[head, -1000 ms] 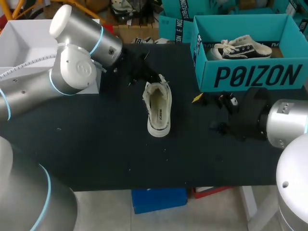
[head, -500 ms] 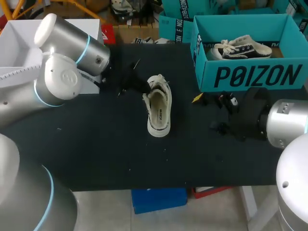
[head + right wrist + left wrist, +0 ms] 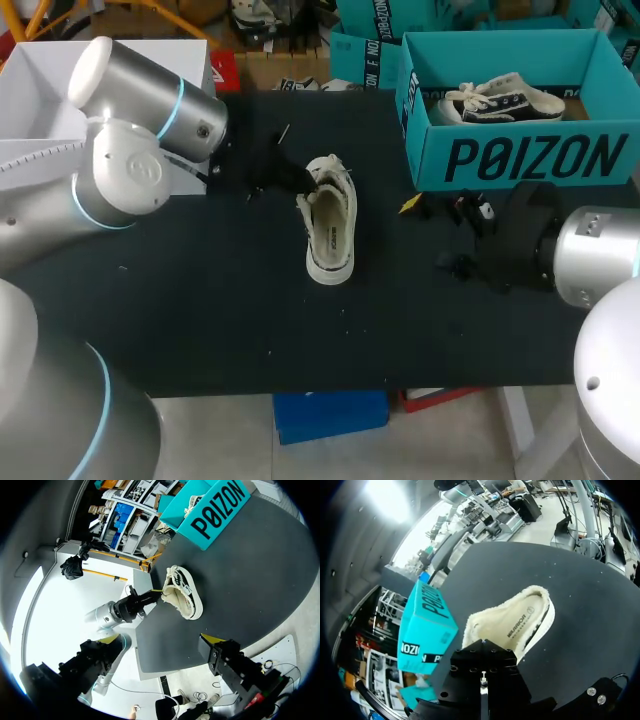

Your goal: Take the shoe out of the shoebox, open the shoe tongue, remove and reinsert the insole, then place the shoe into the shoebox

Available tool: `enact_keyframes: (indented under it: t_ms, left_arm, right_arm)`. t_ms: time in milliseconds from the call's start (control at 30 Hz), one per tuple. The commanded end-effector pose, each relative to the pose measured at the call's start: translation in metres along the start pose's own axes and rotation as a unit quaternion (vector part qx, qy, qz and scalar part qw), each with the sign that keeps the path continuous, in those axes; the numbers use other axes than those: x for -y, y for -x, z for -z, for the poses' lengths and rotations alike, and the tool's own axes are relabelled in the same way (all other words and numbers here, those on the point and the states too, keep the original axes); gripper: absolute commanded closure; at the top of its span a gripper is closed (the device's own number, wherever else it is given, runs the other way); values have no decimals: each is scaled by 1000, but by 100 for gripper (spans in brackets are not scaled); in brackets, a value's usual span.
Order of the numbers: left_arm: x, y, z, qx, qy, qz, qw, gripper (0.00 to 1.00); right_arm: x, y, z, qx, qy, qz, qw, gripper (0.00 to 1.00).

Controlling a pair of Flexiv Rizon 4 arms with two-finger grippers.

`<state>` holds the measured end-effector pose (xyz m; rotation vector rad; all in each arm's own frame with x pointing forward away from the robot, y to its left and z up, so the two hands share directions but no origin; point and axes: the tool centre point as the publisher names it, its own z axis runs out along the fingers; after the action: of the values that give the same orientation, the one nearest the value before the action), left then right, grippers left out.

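A white low shoe (image 3: 330,228) lies on the black table (image 3: 200,300), heel toward me, its insole (image 3: 517,625) showing inside. My left gripper (image 3: 300,180) is at the shoe's far end, shut on the edge of the fuzzy tongue (image 3: 477,630); its yellow tip (image 3: 156,591) meets the shoe (image 3: 182,592) there. To the shoe's right my right gripper (image 3: 435,235) hangs open and holds nothing, well apart from it. Behind that arm stands the teal shoebox (image 3: 520,155) with a second shoe (image 3: 510,100) inside.
A white open box (image 3: 50,90) sits at the table's back left, close to my left arm. The teal shoebox (image 3: 425,625) fills the back right corner. Bare black tabletop lies in front of the shoe.
My left arm drew back to the left and slightly toward me, with its gripper staying at the shoe's far end, whose shape shifted. The right arm did not move.
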<state>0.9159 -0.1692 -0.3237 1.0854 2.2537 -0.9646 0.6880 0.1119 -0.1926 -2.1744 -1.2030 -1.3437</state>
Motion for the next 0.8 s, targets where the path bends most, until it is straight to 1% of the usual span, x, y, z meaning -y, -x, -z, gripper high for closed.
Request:
enact_keyframes:
  t_ms: [33, 167, 400, 600, 800]
  left_arm:
    - [0, 10, 10, -1, 6, -4, 1000, 100]
    - [-6, 17, 10, 3, 10, -6, 1000, 100]
    - [-22, 15, -7, 5, 8, 6, 1000, 100]
    - [-28, 20, -19, 1, 6, 5, 1000, 100]
    - [-29, 22, -28, -11, 1, 0, 1000, 100]
  right_arm:
    - [-1, 7, 4, -8, -37, -6, 999, 0]
    - [-1, 7, 4, -8, -37, -6, 999, 0]
    - [-1, 7, 4, -8, -37, -6, 999, 0]
    - [-1, 7, 4, -8, -37, -6, 999, 0]
    - [-1, 7, 4, -8, -37, -6, 999, 0]
